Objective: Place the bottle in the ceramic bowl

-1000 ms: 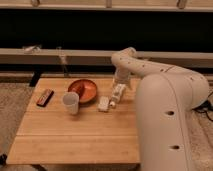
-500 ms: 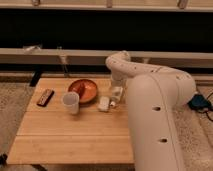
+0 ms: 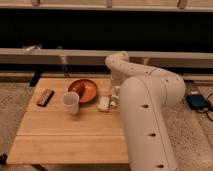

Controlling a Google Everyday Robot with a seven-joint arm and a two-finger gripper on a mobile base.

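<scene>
The ceramic bowl (image 3: pixel 83 90) is a shallow reddish-orange dish at the back middle of the wooden table (image 3: pixel 60 135). My gripper (image 3: pixel 115 97) hangs low over the table just right of the bowl, at the end of the white arm (image 3: pixel 145 100) that arches over from the right. A small squarish white object (image 3: pixel 104 104) lies on the table between the bowl and the gripper, close against the gripper. I can make out the slim white bottle just right of that object, partly hidden at the gripper.
A white translucent cup (image 3: pixel 70 102) stands in front of the bowl to the left. A dark flat object (image 3: pixel 45 97) lies near the table's left edge. A low ledge (image 3: pixel 50 55) runs behind the table. The arm's bulk covers the table's right side.
The arm's large white body has swung further into view and now covers more of the right side. The gripper has shifted slightly left and stays low beside the bowl.
</scene>
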